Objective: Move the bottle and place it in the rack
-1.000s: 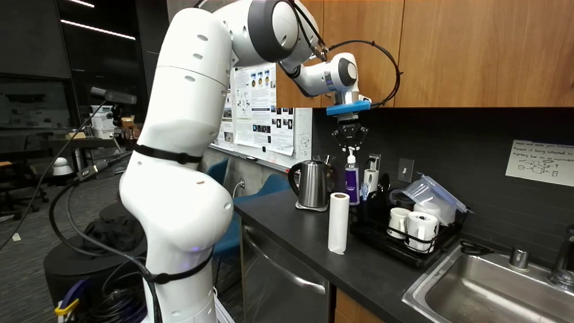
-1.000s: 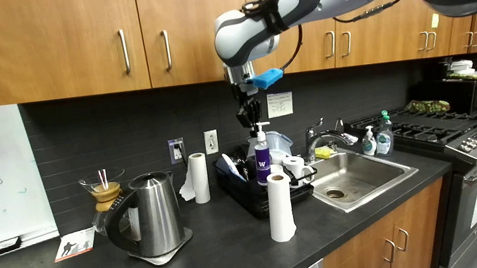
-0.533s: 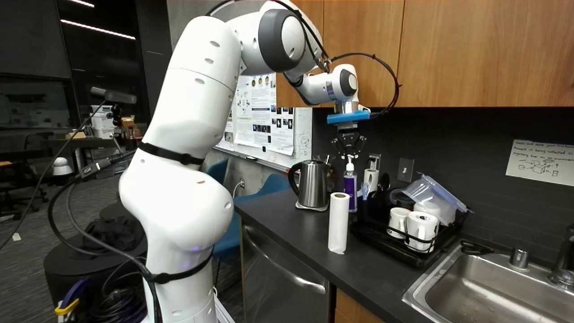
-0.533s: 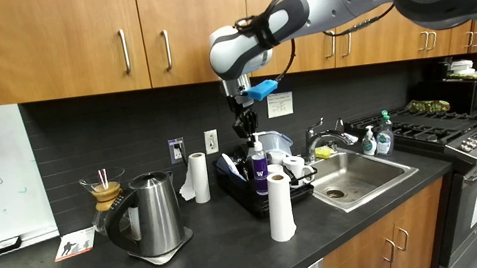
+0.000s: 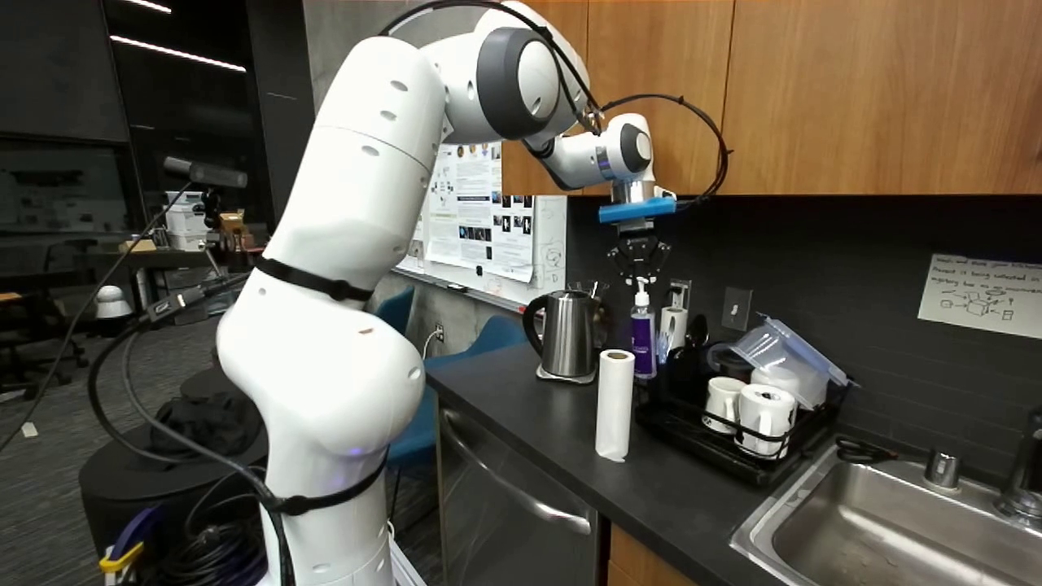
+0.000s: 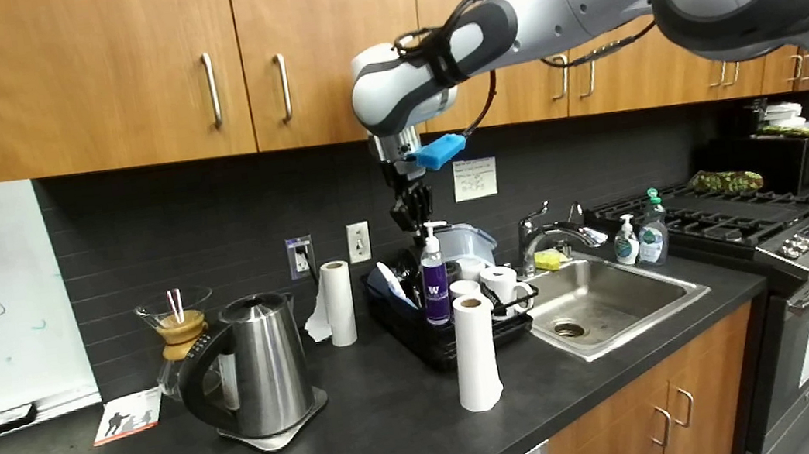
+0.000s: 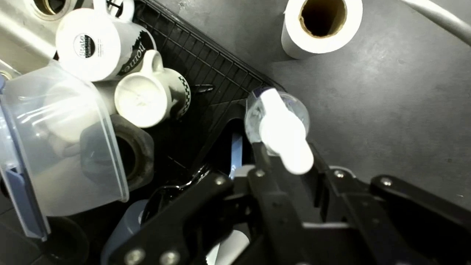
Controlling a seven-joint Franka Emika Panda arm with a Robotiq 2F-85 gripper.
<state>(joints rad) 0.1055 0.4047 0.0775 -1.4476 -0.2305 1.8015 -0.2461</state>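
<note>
The purple bottle with a white pump top hangs nearly upright beneath my gripper. In the wrist view the jaws are closed around the neck, just under the white pump. The black rack stands on the counter, and an exterior view has the bottle in front of its near-left part. From above, the bottle overlaps the edge of the rack's wire grid, by the utensil holder. Whether its base touches the rack or counter I cannot tell.
White mugs and a clear plastic tub fill the rack's sink side. A white paper roll stands in front of the rack, a second roll behind by the wall. The kettle is further left, the sink right.
The gripper and bottle have come down, then risen slightly over the last half second. In an exterior view they have also shifted a little left. The grip is unchanged.
</note>
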